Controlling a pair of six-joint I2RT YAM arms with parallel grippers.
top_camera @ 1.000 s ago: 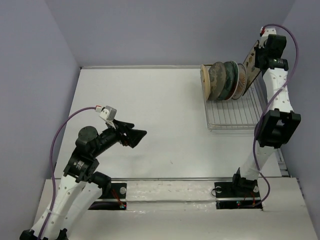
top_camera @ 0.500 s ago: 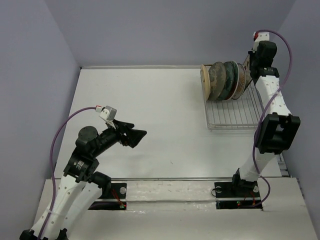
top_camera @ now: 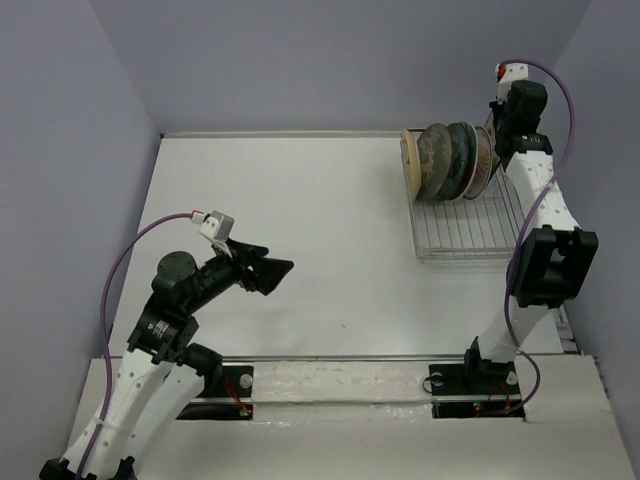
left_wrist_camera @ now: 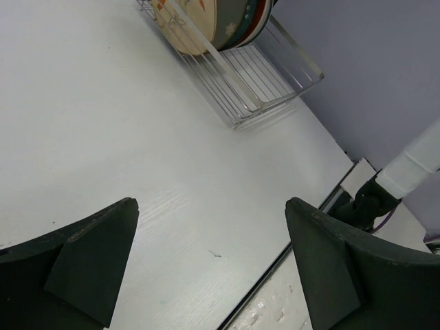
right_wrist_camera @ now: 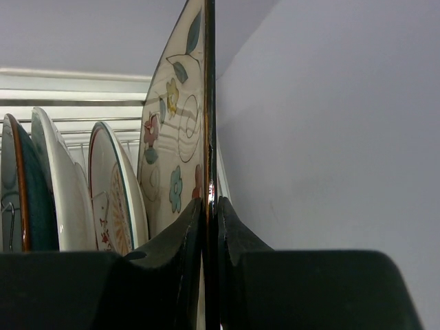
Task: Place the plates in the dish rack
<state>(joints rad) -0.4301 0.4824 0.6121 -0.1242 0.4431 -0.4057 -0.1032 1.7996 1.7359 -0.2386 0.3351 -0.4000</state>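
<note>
Right fingers [right_wrist_camera: 201, 223]: pinched almost shut on the rim of the floral plate [right_wrist_camera: 175, 151]. The plate stands on edge and runs straight out from between the two fingers. Its cream face, with flowers and leaves, is turned to the left of the fingers.

Left of the held plate, more plates stand on edge in a line. Nearest is a red-rimmed plate [right_wrist_camera: 113, 199], then a white plate [right_wrist_camera: 62, 199], then a dark teal plate [right_wrist_camera: 14, 199]. The held plate is just beside the red-rimmed one; I cannot tell whether they touch. Right of the fingers is the lilac wall [right_wrist_camera: 330, 137].

From overhead, the right fingers are at the far right corner of the dish rack [top_camera: 470, 235]. The held plate closes the right end of the row of plates [top_camera: 450, 160] standing in it. Whether its lower edge already sits between the prongs is hidden.

Left fingers [top_camera: 272, 272]: spread wide, holding nothing, above the bare worktop [top_camera: 330, 200]. The rack lies ahead of them and well apart, with the plates in its far end.
</note>
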